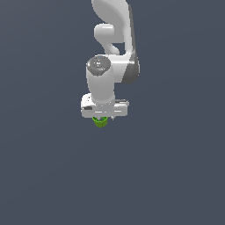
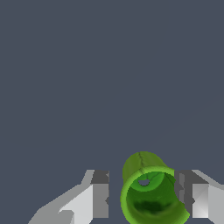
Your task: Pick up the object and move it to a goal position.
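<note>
The object is a small bright green cup (image 2: 151,199) with a hollow top. In the wrist view it sits between my two fingers (image 2: 100,194). It is close against one finger, and a narrow gap shows between it and the other. My gripper (image 2: 142,192) is open around it. In the exterior view the cup (image 1: 100,122) shows just under the white gripper (image 1: 101,117), which points straight down over it. Only the top edge of the cup is hidden there by the hand.
A plain dark grey surface (image 1: 176,176) fills both views. The white arm (image 1: 114,39) rises behind the gripper toward the top of the exterior view. No other objects or goal marker show.
</note>
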### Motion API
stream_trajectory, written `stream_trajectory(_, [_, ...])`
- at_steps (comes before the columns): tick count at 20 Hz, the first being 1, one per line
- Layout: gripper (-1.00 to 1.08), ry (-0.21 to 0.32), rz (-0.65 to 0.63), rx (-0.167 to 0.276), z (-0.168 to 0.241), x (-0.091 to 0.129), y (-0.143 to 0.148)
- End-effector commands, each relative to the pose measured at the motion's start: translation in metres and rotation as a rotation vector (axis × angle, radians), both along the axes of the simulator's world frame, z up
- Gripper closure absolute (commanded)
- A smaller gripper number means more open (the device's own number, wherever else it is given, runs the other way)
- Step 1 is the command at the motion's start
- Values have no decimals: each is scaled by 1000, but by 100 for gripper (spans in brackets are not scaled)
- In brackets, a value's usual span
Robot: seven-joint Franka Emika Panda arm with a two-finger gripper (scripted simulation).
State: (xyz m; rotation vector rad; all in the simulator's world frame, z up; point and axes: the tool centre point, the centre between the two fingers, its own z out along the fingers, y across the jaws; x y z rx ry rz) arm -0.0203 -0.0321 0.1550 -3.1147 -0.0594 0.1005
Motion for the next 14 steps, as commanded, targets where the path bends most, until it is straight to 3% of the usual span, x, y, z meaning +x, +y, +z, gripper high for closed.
stream_trajectory(1, [-20, 1, 23, 2, -4, -3, -6])
stream_trajectory(14, [-20, 9, 230, 25, -32, -36, -54])
